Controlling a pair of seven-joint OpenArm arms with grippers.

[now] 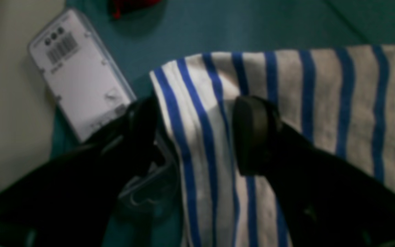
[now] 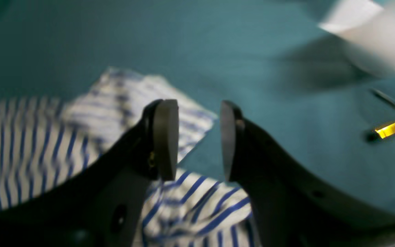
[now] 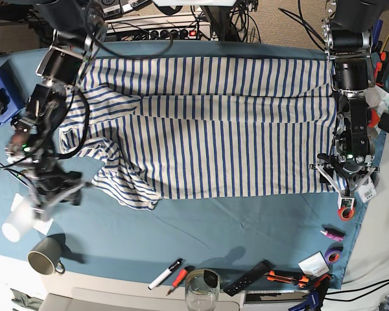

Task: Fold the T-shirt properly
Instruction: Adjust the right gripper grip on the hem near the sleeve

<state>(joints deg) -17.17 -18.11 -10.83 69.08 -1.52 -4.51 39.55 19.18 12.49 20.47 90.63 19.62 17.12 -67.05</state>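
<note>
One T-shirt [image 3: 207, 129] lies on the teal table [image 3: 246, 227], and two arms work at it, one at each side edge. Near the front edge sit one dark mug [image 3: 44, 255], one white cup [image 3: 15, 223], one glass [image 3: 198, 288] and two markers [image 3: 172, 272].

The base view alone shows the whole shirt: spread flat across the far half of the table, its body smooth, the sleeve end on the left of that view bunched and folded into wrinkled lobes. The left wrist view shows what the base view cannot: the left gripper [image 1: 197, 133] has its fingers well apart, straddling the shirt's folded corner, one finger over the cloth and the other beyond its edge, beside a white labelled box [image 1: 81, 75]. The right wrist view, blurred, shows the right gripper [image 2: 199, 137] with fingers parted and nothing between them, hovering above the crumpled sleeve.

The shirt is white with thin blue stripes, which run near-to-far across the body.
</note>
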